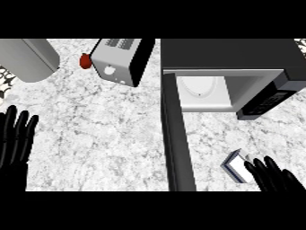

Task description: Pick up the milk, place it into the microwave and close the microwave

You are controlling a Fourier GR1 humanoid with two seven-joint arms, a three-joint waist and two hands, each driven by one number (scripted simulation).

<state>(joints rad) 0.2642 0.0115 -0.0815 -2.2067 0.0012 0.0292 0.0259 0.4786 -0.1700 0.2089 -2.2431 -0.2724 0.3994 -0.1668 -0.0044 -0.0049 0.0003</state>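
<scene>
The milk carton (pixel 236 164), white with a blue side, stands on the marble counter at the lower right. My right hand (pixel 272 175) is just to its right and in front, fingers straight and open, fingertips close to the carton. The microwave (pixel 238 58) sits at the back right with its cavity showing a white turntable plate (pixel 200 86). Its door (pixel 177 134) swings out toward me, edge-on, left of the carton. My left hand (pixel 8 146) rests open at the left edge, fingers up.
A toaster (pixel 120 60) stands at the back centre with a small red object (pixel 85 61) beside it. A grey rounded appliance (pixel 19 57) occupies the back left corner. Patterned tiles show at both side edges.
</scene>
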